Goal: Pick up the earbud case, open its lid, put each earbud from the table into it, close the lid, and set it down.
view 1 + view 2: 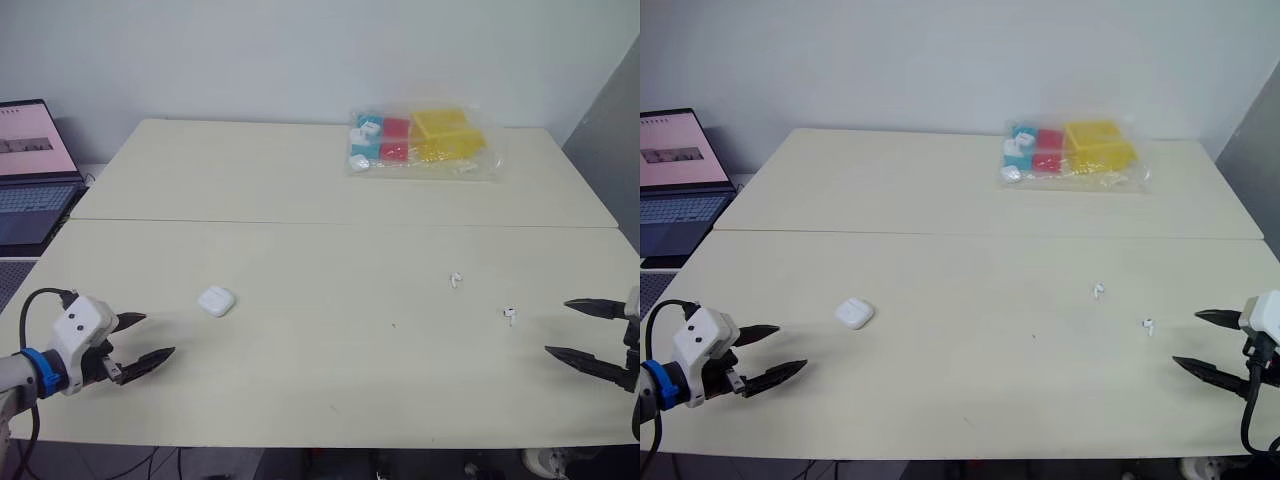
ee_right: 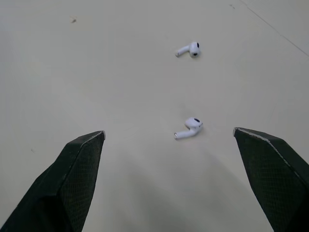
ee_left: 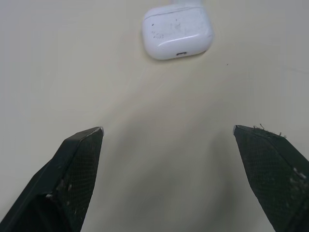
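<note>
Left gripper (image 1: pixel 158 335) hung low over the table's (image 1: pixel 300 180) near edge, fingers spread wide, empty. Right gripper (image 1: pixel 557 327) likewise agape and empty. Earbud case (image 1: pixel 216 301) lay just ahead of the left gripper (lid shut). Nearer earbud (image 1: pixel 510 314) lay close to the right gripper, second earbud (image 1: pixel 456 281) slightly beyond. Bag of coloured blocks (image 1: pixel 420 140) sat farthest back.

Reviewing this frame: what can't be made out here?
Earbud case: shut lid hides its inside, left wrist view.
Earbuds: too small in the head views for any detail.
Plastic bag: glossy film blurs the coloured items inside, head views.
Laptop: cut off by the head views' left edge; screen too small to read.
</note>
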Motion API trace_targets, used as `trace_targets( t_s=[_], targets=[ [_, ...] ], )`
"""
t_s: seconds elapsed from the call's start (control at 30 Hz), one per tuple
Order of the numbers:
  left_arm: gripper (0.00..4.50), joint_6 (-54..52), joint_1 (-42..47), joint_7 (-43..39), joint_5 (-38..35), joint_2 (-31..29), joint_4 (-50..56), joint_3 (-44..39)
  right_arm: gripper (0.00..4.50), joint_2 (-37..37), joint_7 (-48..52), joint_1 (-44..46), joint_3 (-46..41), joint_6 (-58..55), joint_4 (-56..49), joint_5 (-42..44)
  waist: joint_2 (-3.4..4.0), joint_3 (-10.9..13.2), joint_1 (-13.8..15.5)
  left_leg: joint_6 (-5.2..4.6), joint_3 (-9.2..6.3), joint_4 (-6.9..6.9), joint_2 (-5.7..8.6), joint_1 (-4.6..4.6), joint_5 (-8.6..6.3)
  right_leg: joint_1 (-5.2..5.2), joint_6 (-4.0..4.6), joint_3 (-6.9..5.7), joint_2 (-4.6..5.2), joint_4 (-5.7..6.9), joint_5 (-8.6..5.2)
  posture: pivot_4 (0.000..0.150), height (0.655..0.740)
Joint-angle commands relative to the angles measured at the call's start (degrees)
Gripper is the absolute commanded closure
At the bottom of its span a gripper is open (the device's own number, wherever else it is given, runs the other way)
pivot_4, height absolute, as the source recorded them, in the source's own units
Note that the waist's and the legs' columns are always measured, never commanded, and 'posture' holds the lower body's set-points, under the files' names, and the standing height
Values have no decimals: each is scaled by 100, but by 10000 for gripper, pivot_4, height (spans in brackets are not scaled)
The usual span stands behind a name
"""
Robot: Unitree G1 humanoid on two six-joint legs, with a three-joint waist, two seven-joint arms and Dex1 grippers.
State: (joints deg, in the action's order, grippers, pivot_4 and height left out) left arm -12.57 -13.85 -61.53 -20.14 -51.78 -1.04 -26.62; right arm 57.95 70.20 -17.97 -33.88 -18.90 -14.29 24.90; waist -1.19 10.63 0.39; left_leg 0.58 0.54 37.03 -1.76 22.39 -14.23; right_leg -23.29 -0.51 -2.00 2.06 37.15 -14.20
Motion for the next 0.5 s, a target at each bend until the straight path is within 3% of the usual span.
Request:
trace_targets(
  t_s=[0.03, 0.3, 0.5],
  targets=[
    [0, -227, 105, 137, -240, 113, 604, 34, 446, 304, 37, 462, 314, -329, -720, 367, 0, 0, -5, 0, -2, -1, -1, -2, 0, -1, 0, 0, 0, 1, 0, 1500, 7345],
    [0, -433, 553, 446, -159, 271, 653, 411, 446, 512, -145, 2075, 1418, -1459, -1571, 1471, -2, -1, -12, 0, -9, 3, -1, -4, 1, 2, 0, 0, -2, 9, 2, 1500, 7345],
    [0, -495, 1193, 683, 80, 440, 244, 985, 446, 391, -98, 3134, 2323, -1489, -1467, 1438, -7, -4, -5, 0, -9, 7, 2, 0, 1, 3, -3, -3, -3, 7, 3, 1500, 7345]
  ],
)
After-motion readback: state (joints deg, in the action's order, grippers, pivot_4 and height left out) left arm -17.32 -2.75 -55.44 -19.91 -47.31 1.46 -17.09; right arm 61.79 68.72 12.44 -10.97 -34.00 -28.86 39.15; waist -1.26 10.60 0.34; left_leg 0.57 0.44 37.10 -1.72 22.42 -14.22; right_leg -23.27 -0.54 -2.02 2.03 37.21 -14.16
